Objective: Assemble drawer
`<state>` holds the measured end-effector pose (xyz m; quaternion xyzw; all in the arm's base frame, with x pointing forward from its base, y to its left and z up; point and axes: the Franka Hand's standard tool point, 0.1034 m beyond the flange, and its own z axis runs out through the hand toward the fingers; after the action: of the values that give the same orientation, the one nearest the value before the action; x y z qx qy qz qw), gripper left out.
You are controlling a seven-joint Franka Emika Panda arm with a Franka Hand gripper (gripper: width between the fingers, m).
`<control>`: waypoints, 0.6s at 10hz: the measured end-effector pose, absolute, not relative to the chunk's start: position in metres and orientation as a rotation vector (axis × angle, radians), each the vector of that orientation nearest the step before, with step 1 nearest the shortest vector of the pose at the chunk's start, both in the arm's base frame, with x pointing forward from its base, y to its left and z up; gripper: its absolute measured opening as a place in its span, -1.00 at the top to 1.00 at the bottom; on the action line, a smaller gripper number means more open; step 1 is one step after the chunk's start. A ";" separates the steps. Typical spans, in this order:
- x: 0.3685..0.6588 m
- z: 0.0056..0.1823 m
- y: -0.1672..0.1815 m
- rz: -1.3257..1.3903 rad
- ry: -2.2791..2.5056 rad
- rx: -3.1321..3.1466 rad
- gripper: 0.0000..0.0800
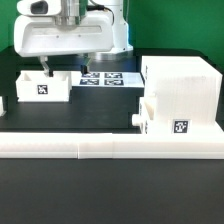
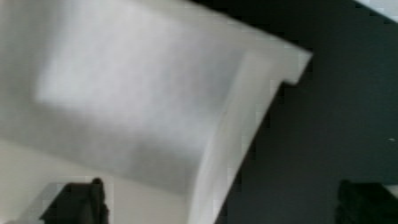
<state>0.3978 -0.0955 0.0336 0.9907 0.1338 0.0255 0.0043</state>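
So right now the claw (image 2: 217,205) is spread wide and has nothing in it. In the wrist view its two dark fingers (image 2: 71,203) sit far apart, with a blurry white part (image 2: 143,100) under one of them and bare black table under the other. From the exterior view, the arm (image 1: 70,38) hangs over a loose tray (image 1: 42,87) at that view's left, and one finger looks to dip at the tray's back rim, though I can't tell if it touches. The drawer housing (image 1: 182,88) stands upright well off to the exterior view's right. A second tray (image 1: 152,113) is pushed partway in low down, knob (image 1: 135,118) facing outward. The marker board (image 1: 105,77) lies flat between tray and housing, and the long white barrier (image 1: 100,148) runs along the front of the table (image 1: 100,195).
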 end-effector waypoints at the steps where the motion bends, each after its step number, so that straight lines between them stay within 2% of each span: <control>1: 0.395 0.029 -0.094 0.074 0.289 3.125 -0.62; 6: 0.386 0.007 -0.092 0.052 0.244 3.132 -0.62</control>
<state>0.3856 -0.0915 0.0071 0.9968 0.0777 0.0167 -0.0002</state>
